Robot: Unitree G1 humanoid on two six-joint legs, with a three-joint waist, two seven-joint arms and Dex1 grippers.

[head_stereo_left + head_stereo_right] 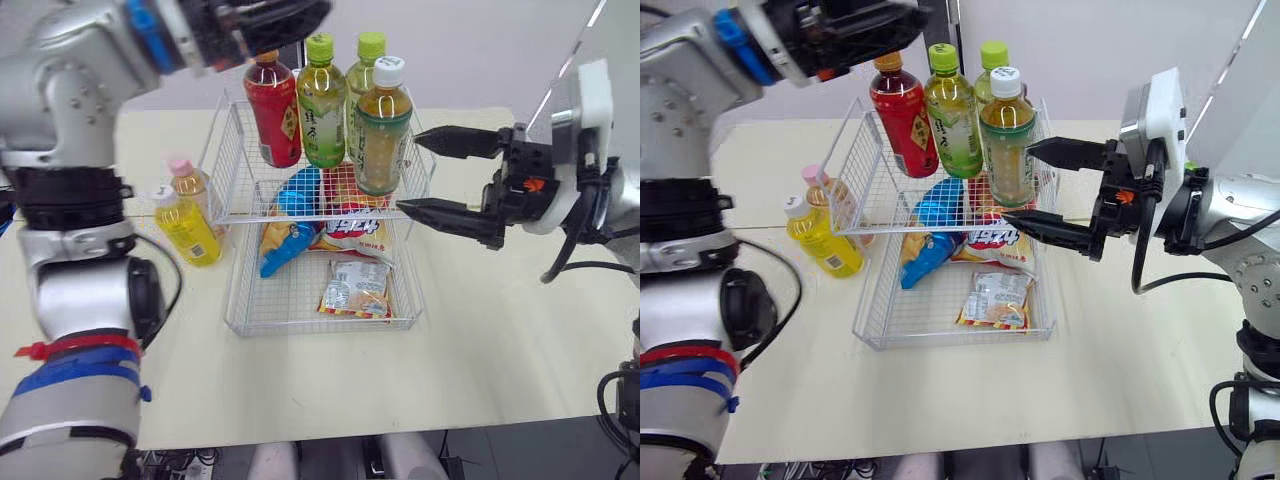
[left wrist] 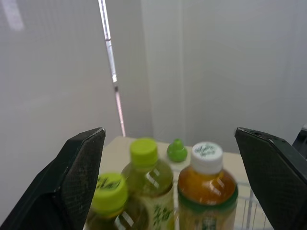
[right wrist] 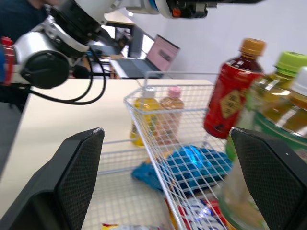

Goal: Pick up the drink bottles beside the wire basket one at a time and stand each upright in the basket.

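Since two bottles stand outside the wire basket [image 1: 240, 300], I log the task as unfinished. The yellow bottle [image 1: 186, 228] and the pink-capped bottle [image 1: 190, 185] are upright on the tabletop [image 1: 480, 330] at the basket's left side. The pink-capped one is against the wire wall and the yellow one is just beside it, nearer me.

Four bottles are already upright at the basket's far end, packed close: a red bottle [image 1: 273, 110] leaning slightly, two green-capped bottles [image 1: 321, 100] [image 1: 365, 70] and a white-capped bottle [image 1: 383, 125]. My guess is that they crowd the back because snack packets take up the near part of the floor.

Right gripper [image 1: 408, 174]: fingers spread wide and holding nothing, tips right by the white-capped bottle. Left gripper [image 2: 169, 134]: fingers also wide apart and empty, hanging high over the bottle caps at the back.

Obstacles: a blue packet [image 1: 290, 225], a red-and-white packet [image 1: 355, 232] and a small packet [image 1: 355, 288] lie flat in the basket, so a bottle set on them would likely wobble. The two waiting bottles stand so close together that taking one risks knocking over the other. I judge the left gripper better placed for them. It would have to come down outside the basket wall.
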